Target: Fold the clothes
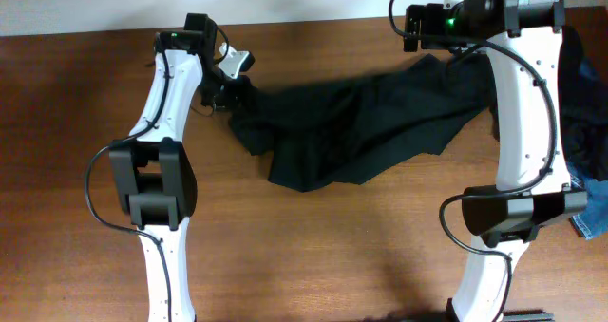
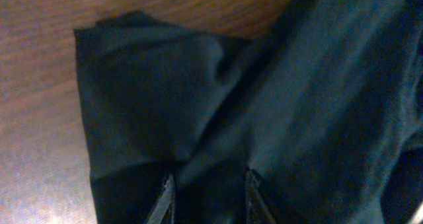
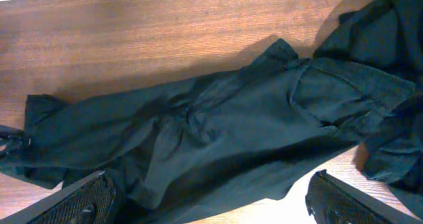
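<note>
a long black fabric garment is spread, wrinkled, across the far half of a brown wooden counter, reaching from the left arm to the right arm. its middle part hangs toward the near side in a broad uneven fold.

the left claw is partly open above the left end of this garment. in the left wrist view the black fabric lies loose below the two parted fingers. a loose corner of the garment lies flat on the wood just beside the claw.

the right claw is held wide open above the right part of the garment, and nothing is gripped by it. its two dark fingers are seen far apart at the lower edge of the right wrist view, with the fabric lying below and between them.

a pile of other dark clothes is kept at the right edge of the counter, touching the right end of the garment. near it, a blue denim cloth is partly seen.
</note>
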`<state>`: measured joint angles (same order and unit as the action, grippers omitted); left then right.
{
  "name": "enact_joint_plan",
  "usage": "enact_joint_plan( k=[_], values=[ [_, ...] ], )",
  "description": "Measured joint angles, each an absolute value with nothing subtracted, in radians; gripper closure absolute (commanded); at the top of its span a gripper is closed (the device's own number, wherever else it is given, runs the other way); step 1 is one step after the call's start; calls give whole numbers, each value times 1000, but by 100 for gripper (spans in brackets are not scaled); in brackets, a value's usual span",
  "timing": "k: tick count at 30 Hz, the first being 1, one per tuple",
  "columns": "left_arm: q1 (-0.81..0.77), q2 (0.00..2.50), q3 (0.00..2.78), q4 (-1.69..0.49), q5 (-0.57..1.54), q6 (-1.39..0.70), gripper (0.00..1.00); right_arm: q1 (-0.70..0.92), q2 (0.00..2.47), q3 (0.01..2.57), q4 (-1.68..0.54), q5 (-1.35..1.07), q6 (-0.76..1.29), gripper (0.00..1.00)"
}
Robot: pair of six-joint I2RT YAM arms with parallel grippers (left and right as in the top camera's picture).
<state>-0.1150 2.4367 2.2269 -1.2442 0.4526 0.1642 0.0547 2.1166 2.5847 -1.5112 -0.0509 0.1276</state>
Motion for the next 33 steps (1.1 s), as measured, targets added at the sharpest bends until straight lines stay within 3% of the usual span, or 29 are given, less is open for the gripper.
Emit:
enact_joint_plan(
  k=[6,13,21,23,25,26,27,33],
  values=[
    [-115,2437,2213,-1146,396,141,65,55,2117,2585,-1511,-51,120,1],
    [-115,2437,2212,-1081,350,120,35,55,2117,2585,-1511,-51,119,1],
    [-147,2469,2212,-1004,339,115,33,55,2117,2585,-1511,-51,118,1],
    [-159,2495,2212,-1003,339,115,48,55,2117,2585,-1511,-51,118,1],
    [-167,2511,2210,-1001,339,110,79,55,2117,2585,-1511,-51,119,1],
    [-167,2511,2210,-1001,338,111,84,55,2117,2585,-1511,-51,119,1],
    [-165,2511,2210,-1001,339,110,98,55,2117,2585,-1511,-51,119,1],
    [-164,2511,2210,-1001,343,112,99,55,2117,2585,-1511,-51,118,1]
  ],
)
